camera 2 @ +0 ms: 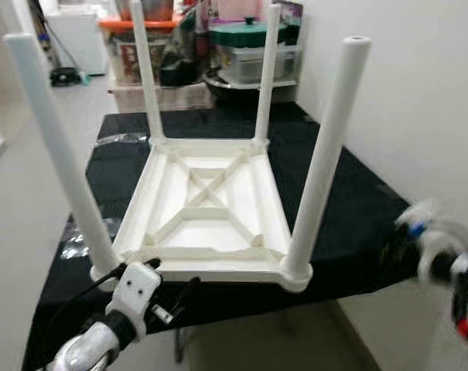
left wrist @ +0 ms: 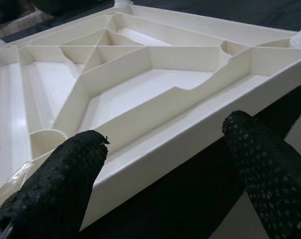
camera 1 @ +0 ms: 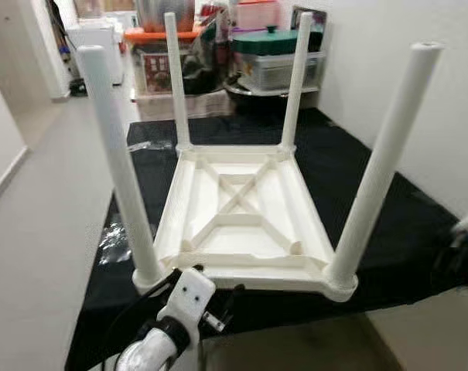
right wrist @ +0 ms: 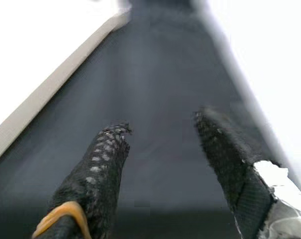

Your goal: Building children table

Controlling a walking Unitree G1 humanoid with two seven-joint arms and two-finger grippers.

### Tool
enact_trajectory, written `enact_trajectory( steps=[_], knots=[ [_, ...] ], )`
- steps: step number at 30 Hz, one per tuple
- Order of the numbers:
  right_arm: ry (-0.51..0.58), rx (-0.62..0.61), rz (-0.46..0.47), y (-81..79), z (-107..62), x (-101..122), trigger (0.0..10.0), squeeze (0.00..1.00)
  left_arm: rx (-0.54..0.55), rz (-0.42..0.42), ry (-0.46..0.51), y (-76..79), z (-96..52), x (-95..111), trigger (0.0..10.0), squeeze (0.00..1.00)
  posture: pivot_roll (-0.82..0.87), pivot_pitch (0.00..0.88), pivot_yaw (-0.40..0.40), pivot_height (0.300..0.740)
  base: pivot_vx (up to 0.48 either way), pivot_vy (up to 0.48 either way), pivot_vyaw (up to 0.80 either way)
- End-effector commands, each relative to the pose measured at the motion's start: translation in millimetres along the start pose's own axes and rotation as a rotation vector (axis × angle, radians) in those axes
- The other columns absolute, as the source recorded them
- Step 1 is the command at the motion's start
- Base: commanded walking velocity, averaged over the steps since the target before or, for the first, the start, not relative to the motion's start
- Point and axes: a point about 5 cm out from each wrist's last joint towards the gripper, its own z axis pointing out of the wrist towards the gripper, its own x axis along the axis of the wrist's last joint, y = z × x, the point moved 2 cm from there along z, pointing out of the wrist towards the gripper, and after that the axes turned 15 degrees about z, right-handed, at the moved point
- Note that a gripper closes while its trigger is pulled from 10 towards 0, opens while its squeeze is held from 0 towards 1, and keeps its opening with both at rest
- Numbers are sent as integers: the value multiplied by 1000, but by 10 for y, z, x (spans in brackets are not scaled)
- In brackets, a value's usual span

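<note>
Centrally, a white children table (camera 1: 241,212) is laid upside down on a black-covered work surface (camera 1: 357,193), four legs upright; lidded storage bins (camera 1: 276,58) are stacked behind it. The left gripper (left wrist: 160,144) is held with fingers spread at the table's near rim. The right gripper (right wrist: 162,149), blurred, is likewise spread above the dark cloth beside a white wall (camera 1: 404,46).

I see a black cloth (camera 1: 357,193) covering the work surface. Behind it, stacked storage boxes: one with orange lid (camera 1: 160,35), a green-lidded pot (camera 1: 268,40) on a clear container (camera 1: 276,71). White wall (camera 1: 404,46) alongside.
</note>
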Motion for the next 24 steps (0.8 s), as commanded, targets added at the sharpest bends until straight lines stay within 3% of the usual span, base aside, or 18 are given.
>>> enact_trajectory(
  steps=[1, 4, 7, 13, 16, 18, 24],
  knots=[
    [61, -89, 88, 17, 61, -63, 10000, 0, 2, 8, -16, -6, -18, -51, 10000, 0, 14, 0, -41, 740, 0, 0, 0],
    [135, -154, 150, -69, 172, -106, 10000, 0, 5, 18, -12, -12, -23, -45, 10000, 0, 28, 0, -43, 740, 0, 0, 0],
    [135, -154, 150, -69, 172, -106, 10000, 0, 5, 18, -12, -12, -23, -45, 10000, 0, 28, 0, -43, 740, 0, 0, 0],
    [188, -239, 177, -289, 336, -218, 10000, 0, 7, 35, -14, -18, -28, -43, 10000, 0, 35, 0, -48, 740, 0, 0, 0],
    [208, -242, 198, -361, 376, -229, 10000, 0, 6, 34, -16, -17, -30, -47, 10000, 0, 35, 0, -48, 740, 0, -289, 0],
    [219, -219, 201, -517, 468, -251, 10000, 0, 4, 34, -18, -7, -30, -54, 10000, 0, 34, 0, -51, 740, 0, -407, 0],
    [215, -207, 200, -606, 522, -254, 10000, 0, 3, 35, -19, -5, -29, -55, 10000, 0, 35, 0, -53, 740, 0, -406, 0]
  ],
)
